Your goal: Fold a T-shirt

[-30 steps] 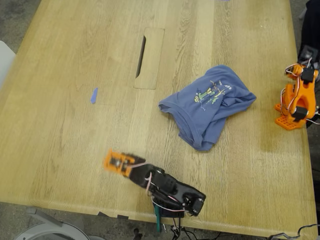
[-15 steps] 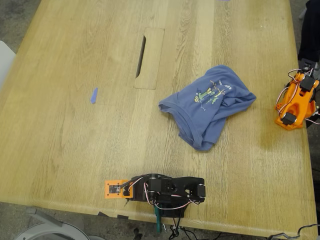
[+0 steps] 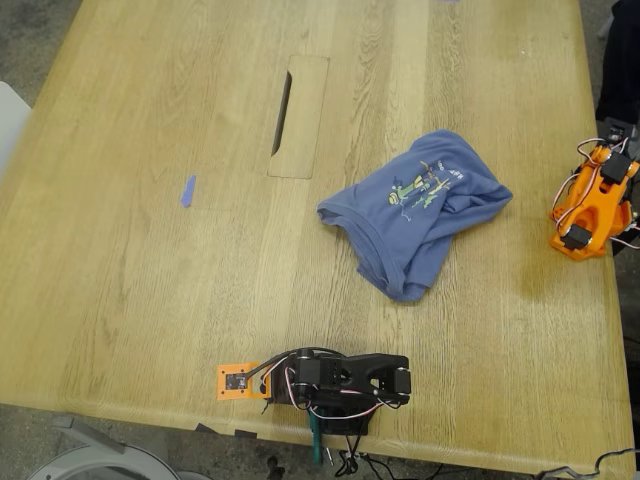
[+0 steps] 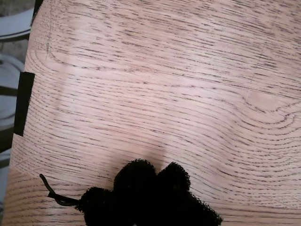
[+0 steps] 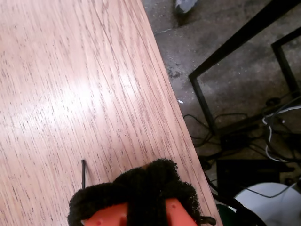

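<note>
Slate-blue T-shirt lay crumpled on the wooden surface — well apart from both arms, my first tool and my second tool both pressed closed, gripping nothing.

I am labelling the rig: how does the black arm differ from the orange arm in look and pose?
The black arm lies stretched low along the bottom edge of the table in the exterior view; the orange arm sits bunched at that view's right edge. The black arm ends in an orange plate; the orange arm carries black parts. Neither touches the T-shirt.
</note>
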You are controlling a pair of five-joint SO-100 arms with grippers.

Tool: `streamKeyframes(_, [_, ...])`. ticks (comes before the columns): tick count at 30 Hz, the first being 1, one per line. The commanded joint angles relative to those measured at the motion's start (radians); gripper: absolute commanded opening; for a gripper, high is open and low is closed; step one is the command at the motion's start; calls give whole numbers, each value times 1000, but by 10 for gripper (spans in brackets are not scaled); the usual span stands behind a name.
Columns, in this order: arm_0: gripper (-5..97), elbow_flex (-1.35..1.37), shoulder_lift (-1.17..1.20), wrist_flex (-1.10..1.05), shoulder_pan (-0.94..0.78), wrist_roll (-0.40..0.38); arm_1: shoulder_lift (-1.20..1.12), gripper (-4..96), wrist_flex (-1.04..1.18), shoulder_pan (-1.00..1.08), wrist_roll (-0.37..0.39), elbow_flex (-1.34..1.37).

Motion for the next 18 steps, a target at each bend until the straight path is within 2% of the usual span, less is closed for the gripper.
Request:
streamKeyframes(1, [3, -8, 115, -35, -5, -18, 2, 23, -2, 67, 9, 67])
streamKeyframes(3, [3, -8, 115, -80, -6, -23, 2, 23, -18, 78, -6, 67])
streamKeyframes(8, [3, -8, 115, -60, -3, -18, 2, 21, 14, 72, 48, 67])
streamKeyframes(10, [3, -8, 115, -21, -3, -31, 2, 24, 15, 67, 69, 69])
streamKeyframes(18, [3, -8, 115, -5, 5, -81, 2, 28, 15, 97, 75, 69])
